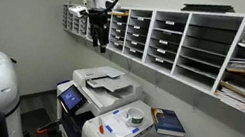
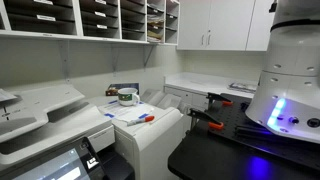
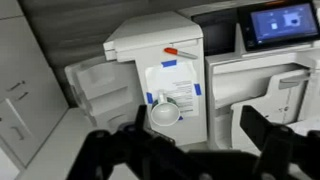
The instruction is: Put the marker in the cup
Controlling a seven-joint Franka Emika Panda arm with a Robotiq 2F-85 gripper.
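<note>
I judge this to be the reach for the marker, with nothing picked up yet. My gripper (image 1: 99,32) hangs high above the printer (image 1: 100,80), and the wrist view shows my jaws spread wide and empty, one dark finger low at each side of the picture. The marker (image 3: 178,48), short and red-orange, lies flat on the white unit (image 3: 135,45) next to the printer, near the unit's far edge in that view. The cup (image 3: 165,112) stands upright on the same top, apart from the marker, with a paper sheet (image 3: 178,88) lying between them (the blue book (image 1: 169,122) beside the cup is no concern of mine). The cup sits well off to the side of my palm. My next move, as I see it, is to shift over the marker, come down, and turn my wrist so the jaws straddle its barrel crosswise. I would close only once both pads are level with it, since a thin round thing may roll.
</note>
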